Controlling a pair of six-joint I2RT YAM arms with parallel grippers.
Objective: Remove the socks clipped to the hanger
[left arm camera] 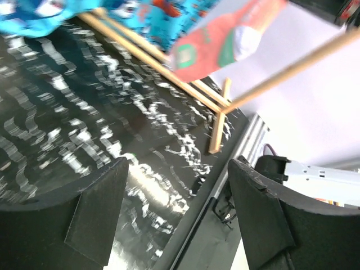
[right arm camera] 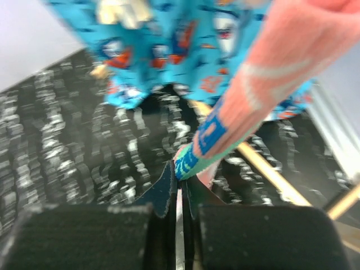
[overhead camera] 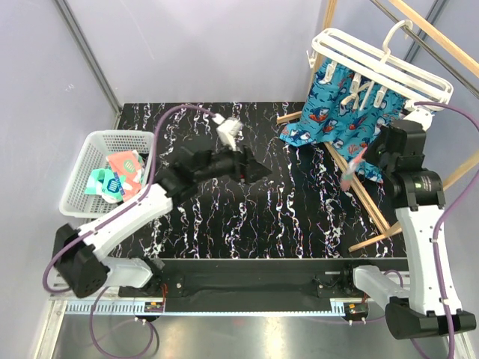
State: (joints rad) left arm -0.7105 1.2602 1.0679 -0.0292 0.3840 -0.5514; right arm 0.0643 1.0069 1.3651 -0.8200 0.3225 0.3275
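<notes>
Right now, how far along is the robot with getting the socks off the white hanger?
Done: salmon-pink and mint-green socks lie in the white plastic mesh basket. In hand: the right pincer is shut on the teal toe of a hanging salmon-pink sock; the left pincer is open and empty. Left: the bright blue shark-print socks hang clipped to the white plastic hanger.

Hanger (overhead camera: pixel 382 63) above and behind right gripper (right arm camera: pixel 180 175); printed socks (overhead camera: pixel 337 112) clipped under it, behind that gripper; single sock (right arm camera: pixel 247 95) with toe between its tips; wooden frame (overhead camera: pixel 367 202) beneath; basket (overhead camera: pixel 82 179) well left of left gripper (overhead camera: pixel 253 170), loose socks (overhead camera: pixel 116 176) inside.
</notes>
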